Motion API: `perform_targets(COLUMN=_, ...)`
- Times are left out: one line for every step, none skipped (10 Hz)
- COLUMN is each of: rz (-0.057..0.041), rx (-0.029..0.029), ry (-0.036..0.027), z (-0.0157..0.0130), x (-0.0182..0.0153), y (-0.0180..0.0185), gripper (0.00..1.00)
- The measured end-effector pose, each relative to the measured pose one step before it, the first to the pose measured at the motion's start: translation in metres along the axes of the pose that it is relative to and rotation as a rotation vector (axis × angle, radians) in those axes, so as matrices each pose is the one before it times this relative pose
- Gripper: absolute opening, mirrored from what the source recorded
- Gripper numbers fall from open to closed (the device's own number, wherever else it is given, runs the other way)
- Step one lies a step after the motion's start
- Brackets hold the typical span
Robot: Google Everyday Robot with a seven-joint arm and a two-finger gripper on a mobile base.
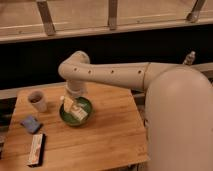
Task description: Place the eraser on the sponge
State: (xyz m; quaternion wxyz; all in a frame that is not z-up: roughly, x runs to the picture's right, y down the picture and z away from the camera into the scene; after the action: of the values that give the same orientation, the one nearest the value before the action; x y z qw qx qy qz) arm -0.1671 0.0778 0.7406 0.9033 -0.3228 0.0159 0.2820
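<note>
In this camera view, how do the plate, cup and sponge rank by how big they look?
1. Green plate.
2. Cup and sponge look about alike.
The end effector is above the plate.

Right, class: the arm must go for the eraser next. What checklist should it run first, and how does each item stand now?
1. Eraser in view and uncovered, lying flat near the table's front left edge: ok.
2. Sponge top free to take the eraser, nothing on it: ok.
3. Gripper positioned at the eraser: not ok; it is at the green plate, by the white carton.
4. Gripper free of any load: cannot tell.
5. Cup apart from the sponge and eraser: ok; it stands behind them, likely clear of the path.
</note>
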Motion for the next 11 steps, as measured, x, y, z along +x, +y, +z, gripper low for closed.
perform_targets(rz=-0.03105, rx=-0.00917, ry=0.00012, z=0.00159, x=-0.00244, y=0.01594, gripper=0.8)
perform_targets(rz=-0.05265, rx=-0.02461, ry=-0.0103, z=0.00071, x=-0.00444, y=0.03104, gripper=0.8)
perform_targets(rz=-0.04491, rx=-0.02233, ry=-0.00589, z=0.00169, x=-0.00462, y=0.02489, gripper=0.8)
perform_targets(rz=-0.04748, rx=-0.02074, ry=-0.00656, z=0.00181, x=-0.00764, y=0.02437, gripper=0.8)
perform_targets(rz=-0.03924, rx=-0.01476, ry=-0.00608, z=0.00139, x=-0.0089, y=0.01945, gripper=0.8)
perform_targets(rz=-0.04974, rx=-0.02122, ry=-0.01482, z=0.00257, x=-0.0165, y=0.02539, gripper=0.8)
perform_targets(rz=0.00085, rx=0.00743, ry=0.00648, z=-0.00022, x=0.0029, y=-0.00316, gripper=0.8)
perform_targets(rz=0.00203, rx=0.00072, ry=0.00243, z=-0.00051, x=0.00112, y=-0.00071, gripper=0.8)
perform_targets(rz=-0.00049, rx=-0.0012, ry=-0.00001, z=0.00028, x=-0.00024, y=0.00054, gripper=0.8)
perform_targets(rz=0.00223, rx=-0.00512, ry=-0.00099, z=0.00018, x=-0.00011, y=0.00137, gripper=0.8)
perform_targets(rz=0.00495, rx=0.00093, ry=-0.00255, z=0.00061, x=0.00149, y=-0.00264, gripper=0.8)
